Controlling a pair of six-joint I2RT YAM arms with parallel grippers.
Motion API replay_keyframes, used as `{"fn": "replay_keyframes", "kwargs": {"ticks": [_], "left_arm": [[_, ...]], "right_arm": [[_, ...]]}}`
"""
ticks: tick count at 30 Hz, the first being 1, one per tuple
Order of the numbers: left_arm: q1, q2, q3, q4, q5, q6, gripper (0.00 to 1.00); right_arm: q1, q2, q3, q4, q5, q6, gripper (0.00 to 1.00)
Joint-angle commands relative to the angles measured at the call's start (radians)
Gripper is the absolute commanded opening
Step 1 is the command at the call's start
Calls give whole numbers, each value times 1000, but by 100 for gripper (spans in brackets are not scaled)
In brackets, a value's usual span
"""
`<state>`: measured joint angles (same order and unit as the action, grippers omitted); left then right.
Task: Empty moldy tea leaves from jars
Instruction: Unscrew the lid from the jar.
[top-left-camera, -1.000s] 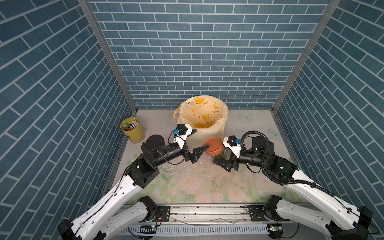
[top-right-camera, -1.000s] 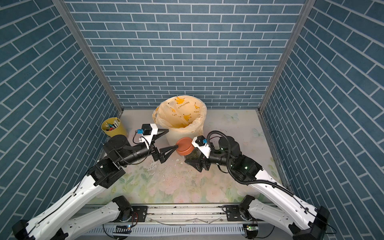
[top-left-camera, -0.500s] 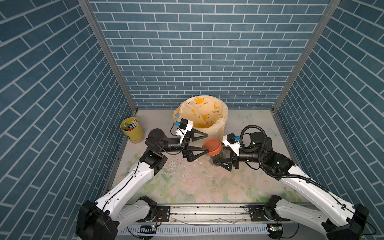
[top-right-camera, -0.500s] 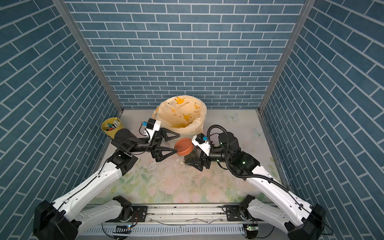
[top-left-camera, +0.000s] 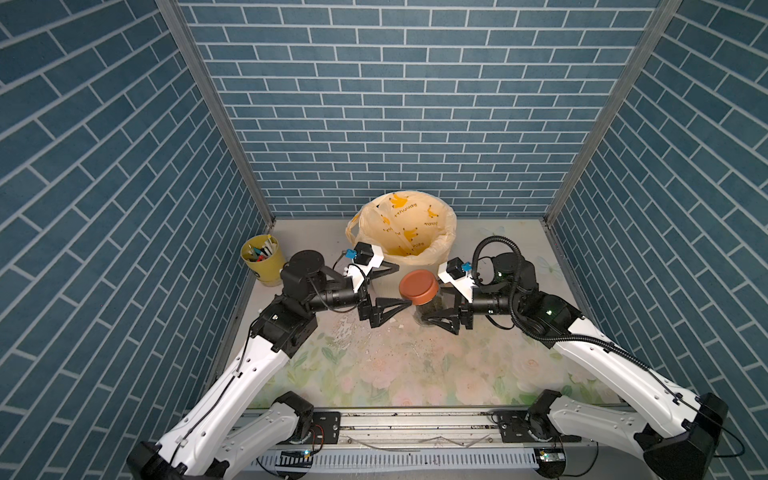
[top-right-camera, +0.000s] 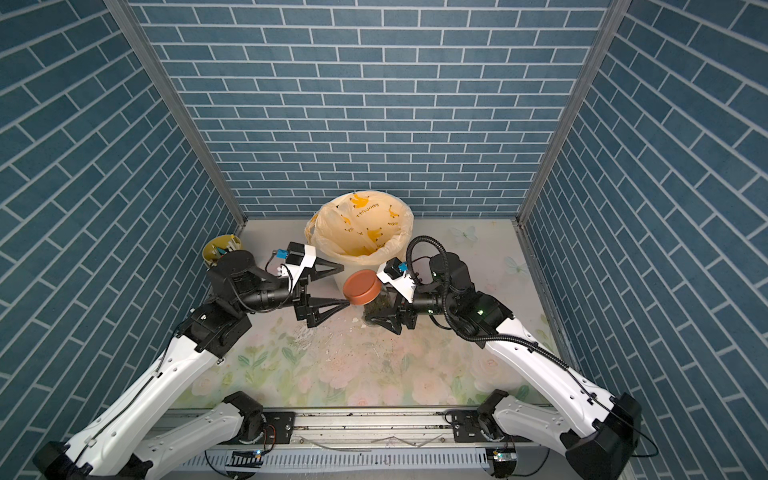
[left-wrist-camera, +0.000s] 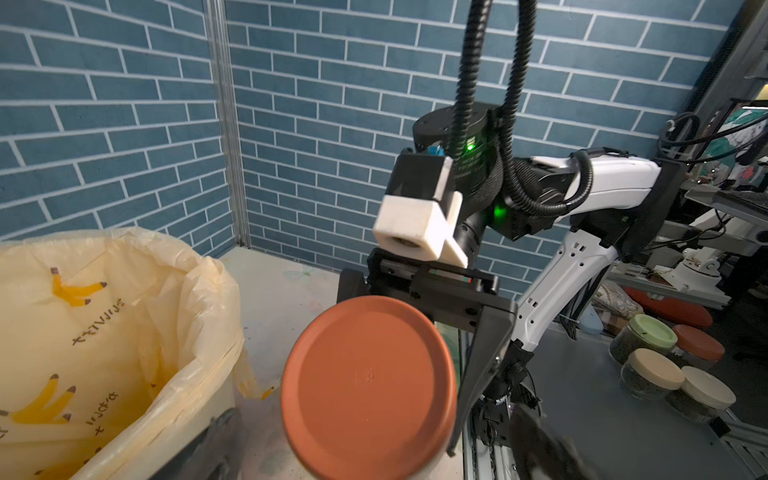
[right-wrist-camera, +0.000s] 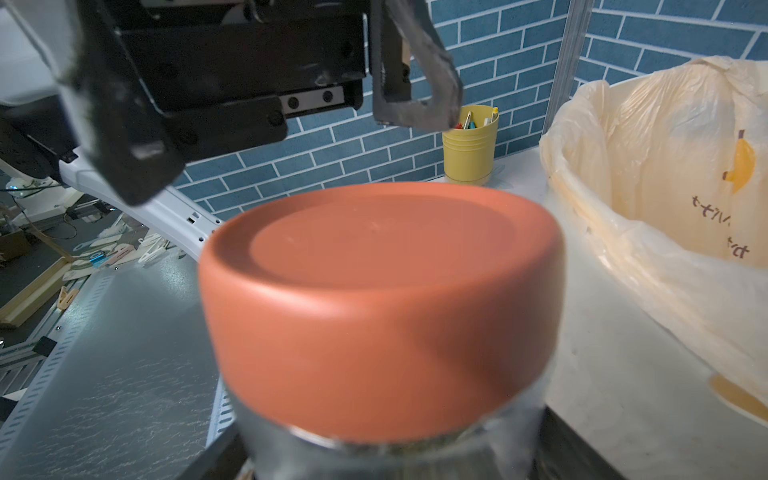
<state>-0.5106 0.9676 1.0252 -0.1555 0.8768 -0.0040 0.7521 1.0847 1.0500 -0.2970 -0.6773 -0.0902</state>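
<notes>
Left gripper (top-left-camera: 405, 286) has neared round lid (top-left-camera: 419, 286) of glass jar (top-left-camera: 430, 311)

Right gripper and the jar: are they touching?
Touching. In the right wrist view the right gripper has a finger pressed against each side of the jar, under its lid.

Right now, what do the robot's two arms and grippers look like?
The left arm and right arm have white shells with black joints. The left gripper and right gripper have black triangular open-frame fingers, each topped by a white camera block with a blue plug. A black ribbed hose loops over the right arm, which shows green lights.
</notes>
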Motion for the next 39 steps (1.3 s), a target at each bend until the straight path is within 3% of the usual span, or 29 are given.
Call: {"fn": "replay_keyframes", "kwargs": {"ticks": [1,8,17,30,39], "left_arm": [[0,8,75,-209,-38,140,100],[0,85,250,-426,-16,287,99],[0,185,371,-607,14,408,99],[-6,251,498,-641,63,440,99],[-22,314,585,-740,0,512,99]], "right_arm": [[7,9,98,-86,-35,-145,0],[23,64,225,-305,26,-313,0],[37,61,226,-297,32,-326,0],[62,160,386,-407,90,-424,0],[63,204,457,-442,93,-455,0]]}}
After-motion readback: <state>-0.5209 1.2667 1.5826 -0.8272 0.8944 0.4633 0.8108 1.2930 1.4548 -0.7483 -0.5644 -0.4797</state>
